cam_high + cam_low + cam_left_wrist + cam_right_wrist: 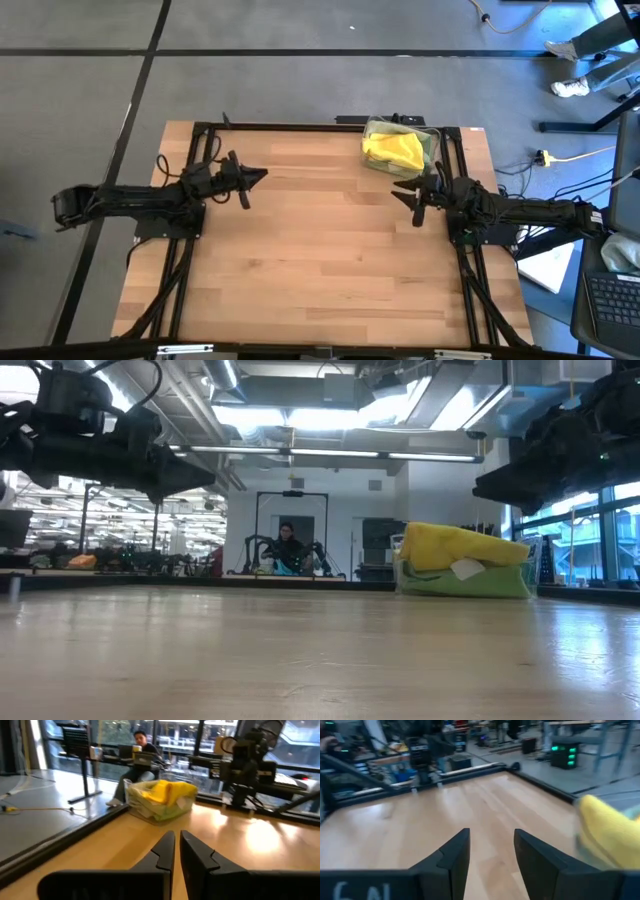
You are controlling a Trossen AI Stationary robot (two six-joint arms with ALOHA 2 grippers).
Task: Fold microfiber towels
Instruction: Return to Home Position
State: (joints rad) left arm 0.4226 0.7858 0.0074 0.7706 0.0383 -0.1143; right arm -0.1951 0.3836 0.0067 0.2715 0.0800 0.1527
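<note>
At the table's [320,270] left we see the left gripper [258,175] hanging above the wood, empty, its fingers [162,852] drawn almost together with only a slit between them. Further right, the right gripper [398,191] hovers facing it, also empty, with a moderate gap between its fingers. Near it, by the far right corner, the bin [432,135] holds the towels: the yellow towel [392,150] on top, a green towel [470,582] beneath.

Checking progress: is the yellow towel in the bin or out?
In: the yellow towel sits heaped in the clear bin over a green towel.
</note>
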